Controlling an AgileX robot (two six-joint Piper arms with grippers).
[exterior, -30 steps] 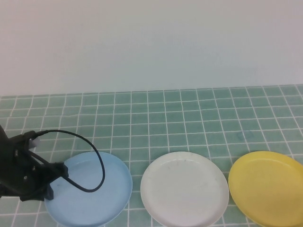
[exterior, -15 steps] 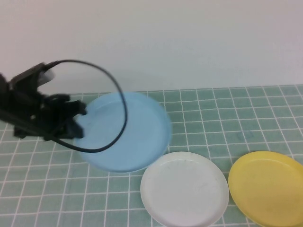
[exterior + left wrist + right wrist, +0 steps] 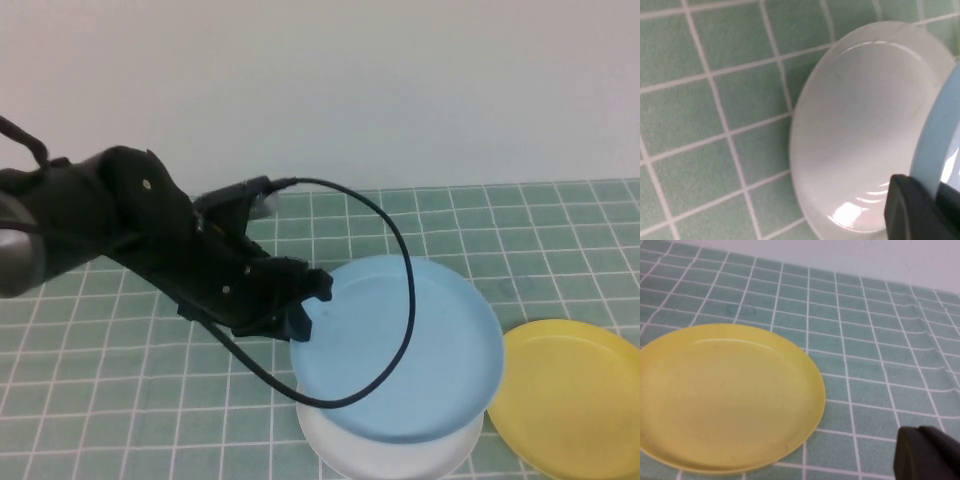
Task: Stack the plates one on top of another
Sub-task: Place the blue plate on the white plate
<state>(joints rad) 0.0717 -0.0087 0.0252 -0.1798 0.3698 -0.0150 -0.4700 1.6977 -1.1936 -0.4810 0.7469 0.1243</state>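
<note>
My left gripper (image 3: 305,305) is shut on the near-left rim of the light blue plate (image 3: 410,350) and holds it in the air, mostly over the white plate (image 3: 390,462), of which only the front edge shows. In the left wrist view the gripper (image 3: 927,200) pinches the blue rim (image 3: 940,135) above the white plate (image 3: 860,130). The yellow plate (image 3: 575,395) lies on the table at the right, its left edge partly under the blue plate. It also shows in the right wrist view (image 3: 720,395), with my right gripper (image 3: 927,455) beside it, apart from it.
The table is covered by a green cloth with a white grid (image 3: 450,220). A black cable (image 3: 405,290) loops from the left arm over the blue plate. A plain white wall stands behind the table.
My left gripper has lifted the blue plate from the table's left and carried it right; it now hangs over the white plate. The white and yellow plates have not moved.
</note>
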